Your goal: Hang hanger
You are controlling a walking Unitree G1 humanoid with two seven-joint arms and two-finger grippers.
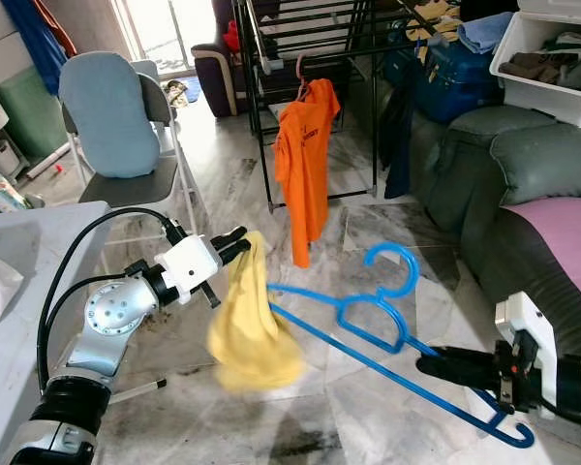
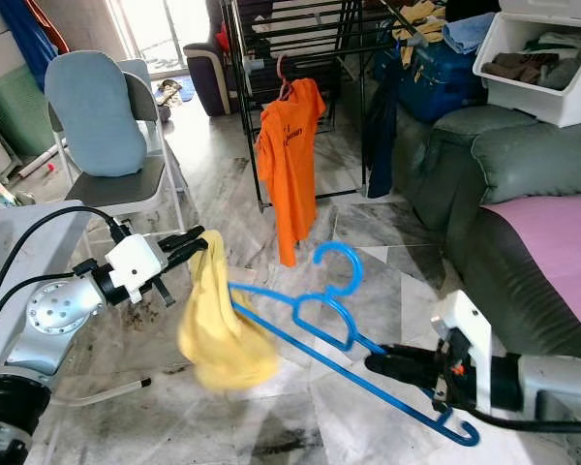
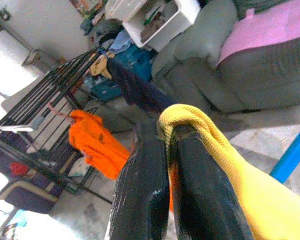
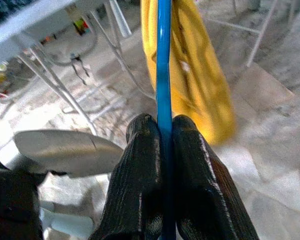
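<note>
Fingers [image 3: 200, 190] of the left gripper [image 1: 240, 244] pinch the yellow garment [image 1: 252, 329], forearm level at nine o'clock. Right gripper [image 1: 436, 366], clamped on the blue hanger [image 1: 368, 320], reaches in from four o'clock. Drying rack [image 1: 300, 58] with orange shirt [image 1: 305, 155] stands at twelve; grey sofa [image 1: 523, 184] crowds two o'clock, folding chair [image 1: 116, 126] ten. Marble floor [image 1: 368, 232] lies open between.

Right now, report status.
Left gripper shut on yellow garment. Right gripper shut on blue hanger. Garment hanging from left gripper. Drying rack ahead.

hanger [image 1: 368, 325]: blue | cloth [image 1: 252, 325]: yellow | shirt [image 1: 305, 160]: orange | sofa [image 1: 523, 174]: grey-green | chair cushion [image 1: 111, 111]: light blue
</note>
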